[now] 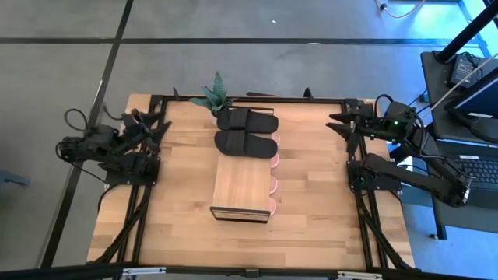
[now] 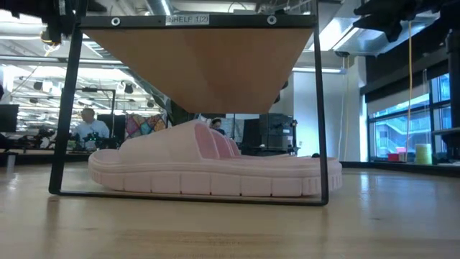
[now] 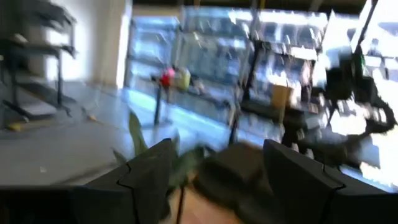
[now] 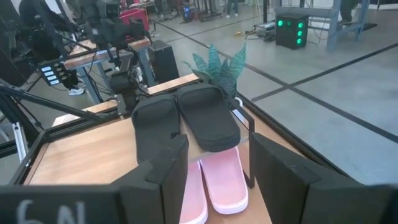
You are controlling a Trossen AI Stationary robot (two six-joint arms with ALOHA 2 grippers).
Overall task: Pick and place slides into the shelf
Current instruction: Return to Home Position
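Shelf (image 1: 240, 187) sits mid-table: black slides (image 1: 247, 131) on top at its 12 o'clock end, pink slides (image 1: 274, 185) tucked beneath, peeking out at 3. Left gripper (image 1: 161, 131) at 10 o'clock, right gripper (image 1: 336, 124) at 2, both with fingers apart.

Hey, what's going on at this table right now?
Two robot arms are shelving slides, but neither holds anything at this moment. The left gripper and right gripper are both open and empty, one at each side of the table. Pink slides lie under the shelf, and the black pair sits on top at the end nearest the plant.
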